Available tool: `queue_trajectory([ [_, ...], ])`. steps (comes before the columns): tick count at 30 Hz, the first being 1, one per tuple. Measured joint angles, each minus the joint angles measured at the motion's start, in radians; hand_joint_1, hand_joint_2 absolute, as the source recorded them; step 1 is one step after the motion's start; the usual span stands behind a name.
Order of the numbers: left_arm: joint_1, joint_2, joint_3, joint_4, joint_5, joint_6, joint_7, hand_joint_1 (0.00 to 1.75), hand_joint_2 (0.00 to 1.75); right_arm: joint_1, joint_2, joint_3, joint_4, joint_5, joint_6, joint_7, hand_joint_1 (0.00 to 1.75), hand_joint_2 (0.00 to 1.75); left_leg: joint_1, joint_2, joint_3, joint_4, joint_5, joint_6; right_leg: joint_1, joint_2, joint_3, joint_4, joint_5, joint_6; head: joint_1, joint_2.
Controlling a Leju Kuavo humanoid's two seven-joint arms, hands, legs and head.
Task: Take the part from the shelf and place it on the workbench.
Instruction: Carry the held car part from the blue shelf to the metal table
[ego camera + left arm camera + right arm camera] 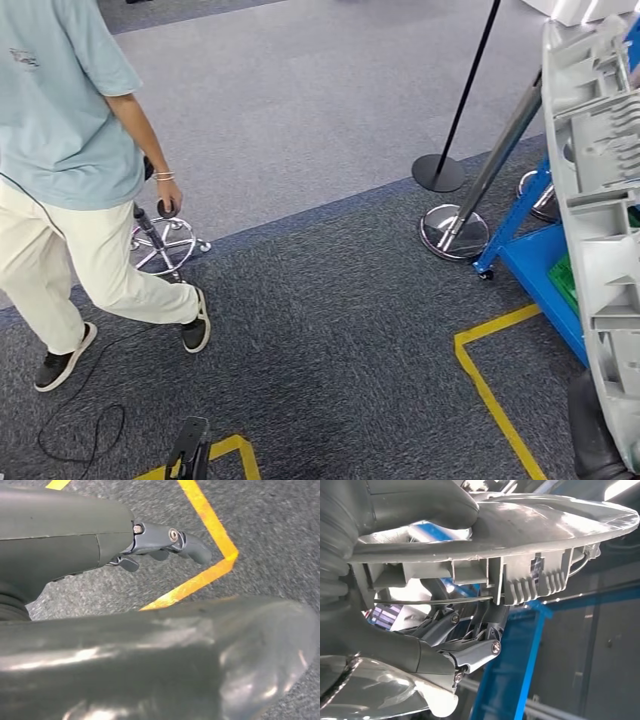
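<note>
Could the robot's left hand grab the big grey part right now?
Probably not yet. The left hand hangs low over the carpet and yellow tape, holding nothing, while the part sits high on the robot's right, gripped by the right hand. The arm would need to rise across.

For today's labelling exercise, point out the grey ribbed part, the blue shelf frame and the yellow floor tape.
grey ribbed part (596, 200), head view, on its ribbed inner face.
blue shelf frame (540, 265), head view, on its bottom tray.
yellow floor tape (490, 395), head view, on the long strip.

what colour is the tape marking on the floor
Yellow tape on grey carpet, clearest in the left wrist view.
</note>
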Motion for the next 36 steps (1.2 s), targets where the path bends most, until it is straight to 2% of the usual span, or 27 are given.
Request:
queue_trajectory([
  [1,0.002,0.0,0.0,0.0,-0.001,0.0,0.003,0.0,0.0,0.001,0.001,0.0,0.0,-0.002,0.0,0.0,1.75,1.75,0.0,-0.016,0.001,0.001,0.0,0.0,0.0,0.002,0.001,-0.016,0.025,0.0,0.0,0.0],
  [2,0.005,0.001,0.0,0.0,-0.001,0.0,0.006,0.0,0.0,0.001,0.001,0.0,0.0,-0.005,0.0,0.0,1.75,1.75,0.001,-0.031,0.003,0.003,-0.001,-0.002,-0.002,0.007,0.019,-0.068,0.065,0.0,0.0,0.0],
  [4,0.007,0.001,0.0,0.0,-0.002,0.002,0.012,0.0,0.0,0.001,0.003,0.0,0.0,-0.009,0.0,-0.001,1.75,1.75,0.002,-0.061,0.002,0.011,-0.006,-0.009,-0.009,0.052,0.074,-0.196,0.13,0.001,0.0,0.0],
  [6,0.008,0.003,0.0,0.0,-0.003,0.004,0.017,0.0,0.0,0.003,0.005,-0.001,-0.002,-0.013,0.0,-0.001,1.75,1.75,0.003,-0.085,-0.007,0.02,-0.006,-0.02,-0.013,0.09,0.104,-0.255,0.142,-0.003,0.001,0.0],
  [7,0.01,0.005,0.0,0.0,-0.003,0.004,0.019,0.0,0.0,0.004,0.006,-0.002,-0.002,-0.015,0.0,-0.001,1.75,1.75,0.004,-0.096,-0.013,0.022,-0.003,-0.026,-0.012,0.09,0.108,-0.26,0.14,-0.007,0.001,0.0],
  [8,0.013,0.007,0.001,0.0,-0.003,0.005,0.02,0.0,0.0,0.005,0.006,-0.002,-0.003,-0.018,0.0,-0.001,1.75,1.75,0.006,-0.103,-0.016,0.022,-0.002,-0.031,-0.011,0.078,0.11,-0.26,0.141,-0.012,0.001,0.0],
  [9,0.016,0.008,0.001,0.0,-0.003,0.005,0.021,0.0,0.0,0.005,0.007,-0.003,-0.003,-0.02,0.0,-0.001,1.75,1.75,0.006,-0.093,-0.019,0.027,-0.005,-0.036,-0.011,0.065,0.113,-0.263,0.142,-0.017,0.001,0.0],
  [10,0.016,0.009,0.001,0.0,-0.003,0.005,0.021,0.0,0.0,0.006,0.009,-0.004,-0.004,-0.022,0.0,-0.001,1.75,1.75,0.005,-0.071,-0.027,0.045,-0.016,-0.042,-0.011,0.051,0.118,-0.266,0.142,-0.024,-0.003,0.0],
  [12,0.014,0.008,0.001,0.001,-0.003,0.005,0.021,0.0,0.0,0.006,0.012,-0.006,-0.005,-0.023,0.0,-0.001,1.75,1.75,0.004,-0.009,-0.07,0.136,-0.062,-0.051,-0.008,0.02,0.126,-0.271,0.139,-0.036,-0.009,0.0],
  [14,0.012,0.008,0.001,0.001,-0.003,0.005,0.021,0.0,0.0,0.007,0.013,-0.006,-0.006,-0.023,0.0,-0.001,1.75,1.75,0.009,0.016,-0.132,0.262,-0.111,-0.056,-0.003,-0.012,0.131,-0.271,0.134,-0.043,-0.011,0.0],
  [15,0.013,0.009,0.001,0.001,-0.003,0.005,0.021,0.0,0.0,0.007,0.013,-0.006,-0.006,-0.023,0.0,-0.001,1.75,1.75,0.011,0.019,-0.149,0.295,-0.115,-0.057,-0.002,-0.027,0.133,-0.271,0.131,-0.043,-0.011,0.0],
  [16,0.015,0.009,0.001,0.001,-0.003,0.005,0.021,0.0,0.0,0.008,0.013,-0.006,-0.006,-0.023,0.0,-0.001,1.75,1.75,0.012,0.021,-0.148,0.291,-0.101,-0.056,-0.001,-0.041,0.136,-0.271,0.128,-0.043,-0.011,0.0],
  [17,0.016,0.009,0.001,0.001,-0.003,0.005,0.021,0.0,0.0,0.008,0.013,-0.006,-0.006,-0.024,0.0,-0.001,1.75,1.75,0.011,0.025,-0.127,0.248,-0.07,-0.052,0.0,-0.054,0.141,-0.271,0.124,-0.042,-0.011,0.0],
  [19,0.016,0.009,0.001,0.001,-0.003,0.005,0.021,0.0,0.0,0.008,0.013,-0.006,-0.006,-0.024,0.0,-0.001,1.75,1.75,0.001,0.062,-0.059,0.118,-0.011,-0.04,0.002,-0.078,0.151,-0.271,0.115,-0.037,-0.011,0.0],
  [21,0.013,0.01,0.001,0.001,-0.003,0.005,0.021,0.0,0.0,0.008,0.013,-0.006,-0.007,-0.024,0.0,-0.001,1.75,1.75,-0.013,0.098,-0.02,0.038,0.003,-0.028,0.006,-0.1,0.157,-0.273,0.108,-0.028,-0.012,0.0],
  [22,0.012,0.011,0.001,0.001,-0.003,0.005,0.021,0.0,0.0,0.008,0.014,-0.006,-0.007,-0.024,0.0,-0.002,1.75,1.75,-0.018,0.101,-0.018,0.029,-0.004,-0.024,0.008,-0.112,0.16,-0.276,0.106,-0.024,-0.012,0.0],
  [23,0.013,0.012,0.001,0.001,-0.003,0.005,0.021,0.0,0.0,0.008,0.014,-0.006,-0.008,-0.024,0.0,-0.002,1.75,1.75,-0.019,0.091,-0.017,0.022,-0.004,-0.02,0.008,-0.123,0.164,-0.279,0.104,-0.02,-0.012,0.0],
  [24,0.015,0.013,0.001,0.001,-0.003,0.005,0.021,0.0,0.0,0.007,0.014,-0.006,-0.008,-0.025,0.0,-0.001,1.75,1.75,-0.017,0.079,-0.015,0.015,-0.002,-0.016,0.007,-0.122,0.165,-0.279,0.1,-0.017,-0.011,0.0],
  [26,0.017,0.014,0.001,0.001,-0.002,0.005,0.021,0.0,0.0,0.008,0.014,-0.007,-0.009,-0.026,0.0,-0.002,1.75,1.75,-0.009,0.055,-0.008,0.002,0.004,-0.005,0.005,-0.073,0.146,-0.237,0.073,-0.011,-0.009,0.0],
  [28,0.013,0.013,0.001,0.001,-0.002,0.005,0.02,0.0,0.0,0.009,0.014,-0.007,-0.009,-0.025,0.0,-0.002,1.75,1.75,-0.004,0.031,-0.004,-0.003,0.005,0.002,0.002,-0.014,0.078,-0.114,0.02,-0.007,-0.005,0.0],
  [29,0.012,0.012,0.001,0.001,-0.002,0.005,0.02,0.0,0.0,0.009,0.014,-0.007,-0.01,-0.025,0.0,-0.002,1.75,1.75,-0.004,0.017,-0.003,-0.003,0.004,0.003,0.002,-0.004,0.038,-0.048,-0.002,-0.005,-0.004,0.0],
  [30,0.012,0.012,0.001,0.001,-0.002,0.005,0.019,0.0,0.0,0.009,0.014,-0.007,-0.01,-0.024,0.0,-0.002,1.75,1.75,-0.004,0.004,-0.002,-0.002,0.003,0.004,0.001,-0.001,0.006,-0.003,-0.007,-0.002,-0.003,0.0],
  [31,0.012,0.012,0.001,0.001,-0.002,0.004,0.018,0.0,0.0,0.01,0.014,-0.007,-0.01,-0.022,0.0,-0.002,1.75,1.75,-0.003,-0.011,0.0,-0.002,0.002,0.003,0.0,0.0,-0.009,0.005,0.008,0.0,-0.003,0.0],
  [32,0.013,0.012,0.001,0.001,-0.001,0.004,0.016,0.0,0.0,0.01,0.014,-0.007,-0.01,-0.02,0.0,-0.001,1.75,1.75,-0.001,-0.027,0.003,-0.001,0.001,0.0,-0.001,0.002,-0.004,-0.028,0.044,0.001,-0.003,0.0],
  [33,0.013,0.012,0.001,0.001,0.0,0.004,0.015,0.0,0.0,0.01,0.014,-0.006,-0.01,-0.016,0.0,-0.001,1.75,1.75,0.001,-0.043,0.006,0.002,-0.002,-0.004,-0.004,0.011,0.018,-0.089,0.09,0.004,-0.003,0.0],
  [34,0.012,0.012,0.001,0.001,0.001,0.004,0.013,0.0,0.0,0.009,0.014,-0.006,-0.009,-0.014,0.0,-0.001,1.75,1.75,0.002,-0.058,0.007,0.006,-0.006,-0.009,-0.008,0.034,0.043,-0.155,0.125,0.007,-0.002,0.0],
  [36,0.009,0.013,0.001,0.001,0.002,0.004,0.009,0.0,0.0,0.01,0.014,-0.006,-0.009,-0.009,0.0,-0.002,1.75,1.75,0.003,-0.083,0.0,0.018,-0.011,-0.021,-0.015,0.074,0.083,-0.242,0.154,0.004,-0.001,0.0],
])
